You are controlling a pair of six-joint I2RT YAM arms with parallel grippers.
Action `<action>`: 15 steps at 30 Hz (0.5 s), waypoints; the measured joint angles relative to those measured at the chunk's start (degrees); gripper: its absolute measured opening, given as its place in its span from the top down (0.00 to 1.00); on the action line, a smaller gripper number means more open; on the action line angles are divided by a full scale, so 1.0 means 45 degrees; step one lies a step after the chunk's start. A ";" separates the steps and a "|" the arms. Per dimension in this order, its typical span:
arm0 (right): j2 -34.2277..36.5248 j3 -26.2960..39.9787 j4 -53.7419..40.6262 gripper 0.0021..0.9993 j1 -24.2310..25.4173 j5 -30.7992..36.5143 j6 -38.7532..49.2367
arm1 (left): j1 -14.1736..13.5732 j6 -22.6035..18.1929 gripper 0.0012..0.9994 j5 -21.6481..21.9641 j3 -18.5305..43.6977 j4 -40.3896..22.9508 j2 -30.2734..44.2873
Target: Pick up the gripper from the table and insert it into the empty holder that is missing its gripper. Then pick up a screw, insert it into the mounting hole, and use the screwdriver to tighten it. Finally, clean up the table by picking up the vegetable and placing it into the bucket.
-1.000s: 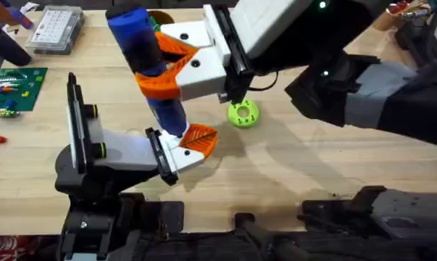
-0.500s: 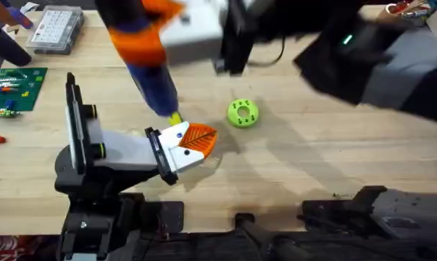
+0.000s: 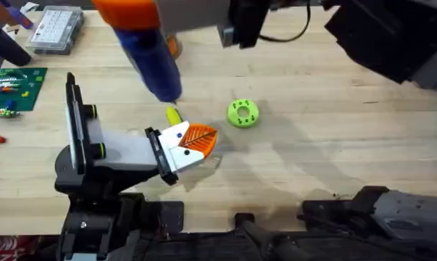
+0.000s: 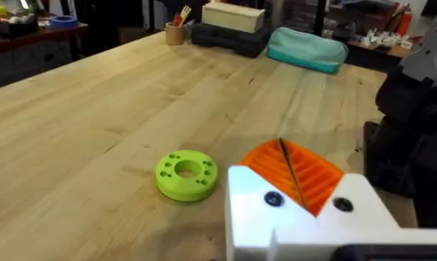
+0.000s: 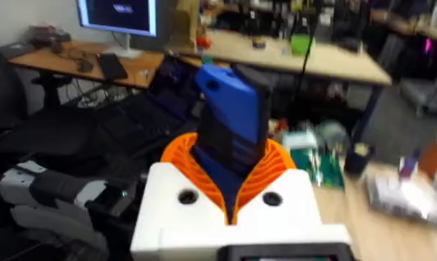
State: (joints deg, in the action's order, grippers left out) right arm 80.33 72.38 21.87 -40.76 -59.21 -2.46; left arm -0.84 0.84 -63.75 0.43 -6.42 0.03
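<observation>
1. Wooden table [image 3: 334, 145] carries everything; blue pen-shaped powered screwdriver [image 3: 149, 61] hangs tip-down over its far-left part.
2. Right gripper [image 5: 232, 177] pinches its stiff, smooth barrel; keep grip mid-body, prob. slippery.
3. Left gripper [image 4: 294, 181]: pads pressed together, empty.

Overhead view: you look down and forward from above arm bases; table [image 3: 334, 145] spans frame. Left wrist view: you look low and near along tabletop toward far room; green disc [image 4: 186, 174] at lower centre, same disc at centre of overhead view. Right wrist view: raised well off table, you face room, screwdriver [image 5: 232, 127] close at centre.
</observation>
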 joint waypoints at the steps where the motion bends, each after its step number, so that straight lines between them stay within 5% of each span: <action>1: 0.0001 0.0129 -0.1134 0.98 0.0041 0.0260 0.0377 | 0.0000 0.0000 1.00 0.0000 0.0000 0.0000 0.0000; 9: 0.0214 0.1995 -0.8613 0.98 0.1055 0.2589 0.3841 | 0.0000 -0.0005 1.00 -0.0009 0.0000 0.0000 0.0000; 15: 0.0171 0.3071 -1.1884 0.98 0.2151 0.5772 0.6070 | 0.0000 -0.0005 1.00 -0.0010 0.0000 0.0000 0.0000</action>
State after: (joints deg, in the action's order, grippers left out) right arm 81.10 86.20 -31.61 -31.08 -33.24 24.86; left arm -0.84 0.82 -63.79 0.43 -6.42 0.03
